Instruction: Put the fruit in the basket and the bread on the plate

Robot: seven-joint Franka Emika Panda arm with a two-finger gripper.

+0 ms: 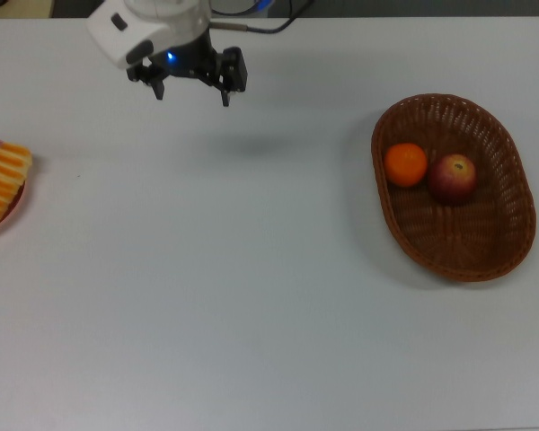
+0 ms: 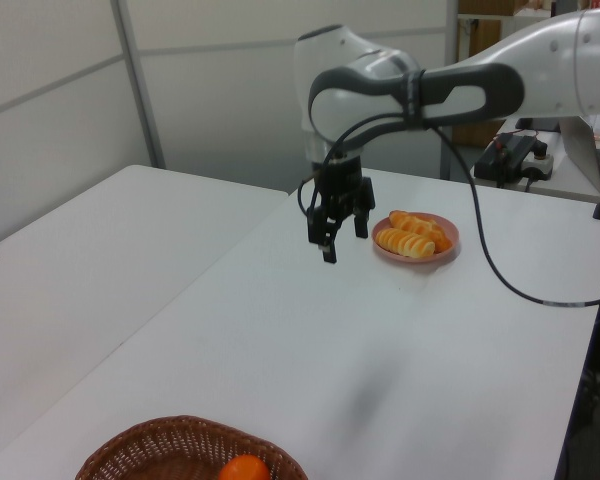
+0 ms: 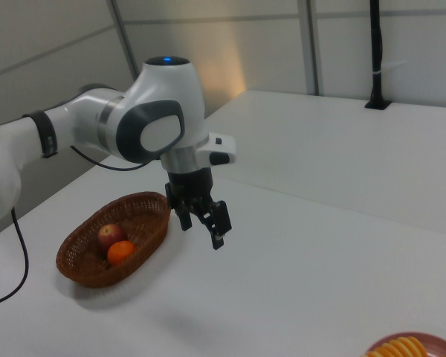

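Note:
The brown wicker basket [image 1: 479, 244] sits at the top view's right with the orange [image 1: 405, 164] and the dark red apple [image 1: 453, 177] side by side inside it. The pink plate [image 2: 416, 259] carries the bread: a pale striped loaf [image 2: 407, 243] and a golden one [image 2: 421, 224] behind it. In the top view the plate [image 1: 19, 207] is cut off by the left edge. My gripper [image 1: 192, 94] hangs open and empty above bare table, between plate and basket, nearer the plate. The right view shows the gripper [image 3: 202, 229] beside the basket [image 3: 88, 272].
A black cable [image 2: 500, 270] loops from the arm down over the table near the plate. A second white table [image 2: 90, 250] stands at the left view's left. The table's far edge [image 1: 359, 18] runs close behind the gripper in the top view.

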